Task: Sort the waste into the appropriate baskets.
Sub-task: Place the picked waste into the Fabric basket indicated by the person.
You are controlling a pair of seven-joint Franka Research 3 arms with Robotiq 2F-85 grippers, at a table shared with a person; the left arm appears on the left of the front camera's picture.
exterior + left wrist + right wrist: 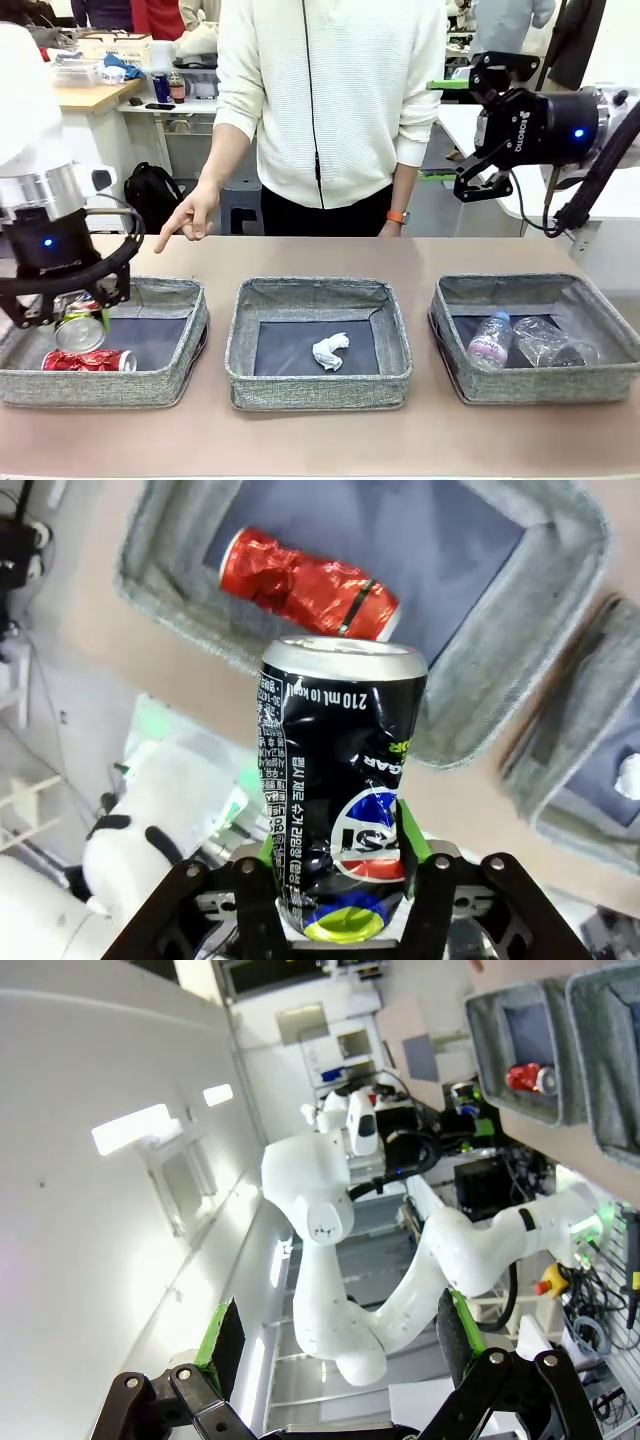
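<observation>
My left gripper (70,308) is shut on a dark blue soda can (80,331) and holds it just above the left basket (150,385). In the left wrist view the can (340,770) sits between the green pads (410,835) of that gripper (340,848), over the basket (560,590). A dented red soda can (88,360) (305,585) lies in that basket. The white paper wad (330,351) lies in the middle basket (318,390). A pink-labelled bottle (490,342) and a clear bottle (553,345) lie in the right basket (530,385). My right gripper (478,187) (340,1345) hangs open and high at the right.
A person stands at the far side of the table, one hand (190,215) pointing down towards the left basket. The right wrist view looks sideways at my left arm (330,1260), with the baskets (520,1040) far off at its upper right.
</observation>
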